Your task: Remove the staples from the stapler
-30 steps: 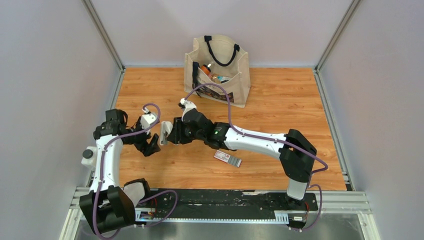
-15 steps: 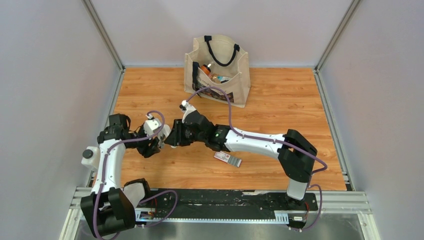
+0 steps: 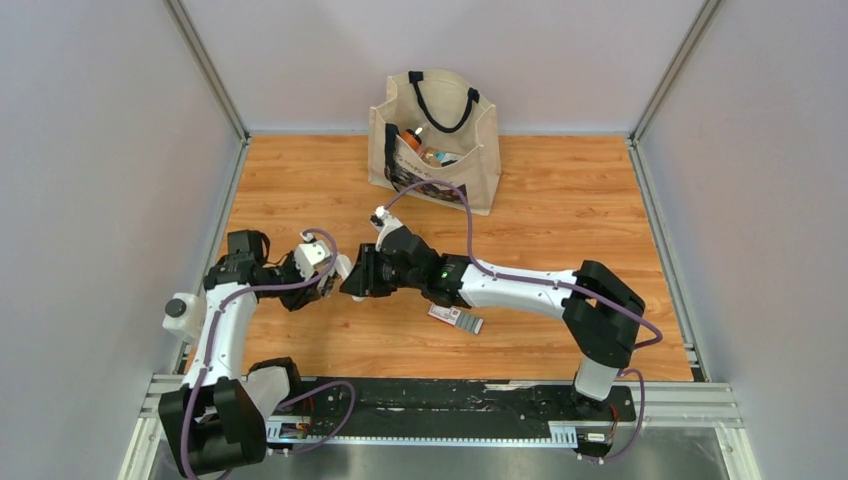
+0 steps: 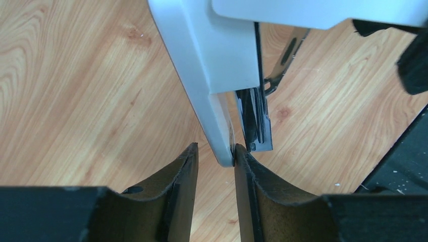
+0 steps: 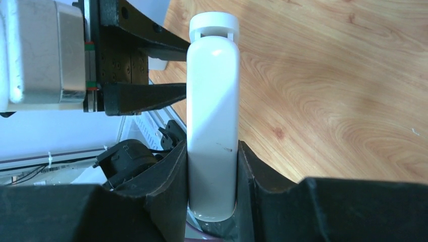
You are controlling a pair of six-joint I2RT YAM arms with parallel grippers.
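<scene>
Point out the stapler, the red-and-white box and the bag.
stapler (image 4: 256, 121), left wrist view, on its dark metal rail beside the white casing.
box (image 3: 455, 317), top view, on the middle of its top face.
bag (image 3: 481, 168), top view, on its beige front wall.

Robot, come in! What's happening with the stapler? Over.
Right tool shut on stapler. Left tool straddles its white end, grip unclear. Nothing in the way.

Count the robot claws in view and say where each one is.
2. The left claw sits left of the table's centre, its fingers loosely straddling the stapler's end. The right claw faces it, clamped on the stapler's white body. None hidden.
</scene>
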